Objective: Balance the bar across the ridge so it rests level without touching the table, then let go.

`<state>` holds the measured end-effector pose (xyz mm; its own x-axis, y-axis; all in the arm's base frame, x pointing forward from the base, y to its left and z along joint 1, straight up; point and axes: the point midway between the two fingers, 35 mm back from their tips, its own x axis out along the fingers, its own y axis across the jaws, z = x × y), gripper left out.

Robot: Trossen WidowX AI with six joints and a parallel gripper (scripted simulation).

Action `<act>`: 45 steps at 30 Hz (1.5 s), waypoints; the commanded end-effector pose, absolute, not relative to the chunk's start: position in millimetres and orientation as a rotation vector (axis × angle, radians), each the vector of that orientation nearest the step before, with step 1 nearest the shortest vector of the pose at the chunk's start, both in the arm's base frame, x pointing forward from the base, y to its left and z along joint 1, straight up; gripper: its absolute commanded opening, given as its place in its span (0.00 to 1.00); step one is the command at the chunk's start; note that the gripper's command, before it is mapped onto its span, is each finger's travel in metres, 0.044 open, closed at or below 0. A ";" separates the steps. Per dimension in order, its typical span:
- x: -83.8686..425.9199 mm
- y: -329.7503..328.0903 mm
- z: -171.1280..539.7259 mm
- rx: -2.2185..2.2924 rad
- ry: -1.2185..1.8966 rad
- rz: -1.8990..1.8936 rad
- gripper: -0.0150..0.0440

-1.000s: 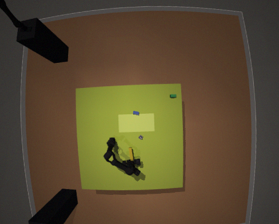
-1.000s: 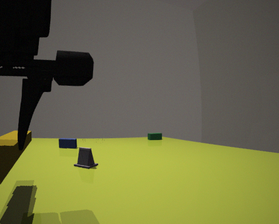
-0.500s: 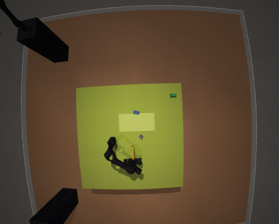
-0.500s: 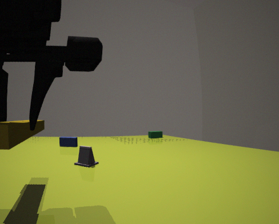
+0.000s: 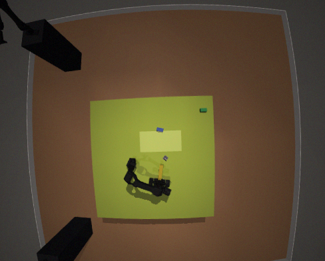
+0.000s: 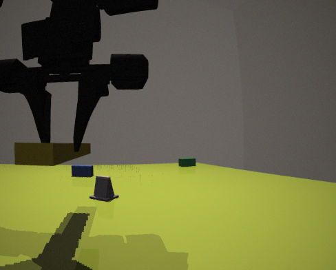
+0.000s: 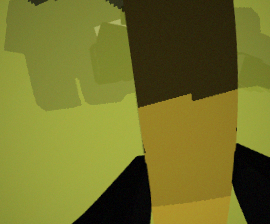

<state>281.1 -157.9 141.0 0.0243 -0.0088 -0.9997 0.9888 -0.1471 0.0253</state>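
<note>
The yellow bar [image 5: 160, 171] [image 6: 34, 153] [image 7: 186, 130] is held clear above the green table [image 5: 115, 126] [image 6: 264, 213], looking about level, with its shadow below. My gripper [image 5: 160, 182] [image 6: 61, 146] [image 7: 188, 160] is shut on the bar, one finger on each side. The small dark grey ridge [image 5: 165, 158] [image 6: 103, 187] stands upright on the table on its flat base. In the top view it sits a little beyond the bar's far end and slightly right. The ridge is not visible in the wrist view.
A blue block [image 5: 160, 130] [image 6: 82, 171] lies beyond the ridge, at the edge of a pale rectangle [image 5: 160, 141]. A green block [image 5: 203, 110] [image 6: 187, 162] lies near the table's far right corner. Black pedestals stand off to the left of the table.
</note>
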 end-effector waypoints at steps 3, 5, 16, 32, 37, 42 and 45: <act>294.1 -141.1 142.0 1.375 1.071 -1.354 0.25; 297.9 -134.5 142.1 1.394 1.057 -1.372 0.25; 315.2 -95.9 142.5 1.499 0.978 -1.468 0.25; 328.5 -34.8 143.1 1.647 0.852 -1.605 0.25; 328.9 -16.1 143.2 1.688 0.813 -1.644 0.25; 327.1 2.1 143.3 1.726 0.777 -1.680 0.25; 326.5 4.2 142.5 1.730 0.773 -1.684 0.25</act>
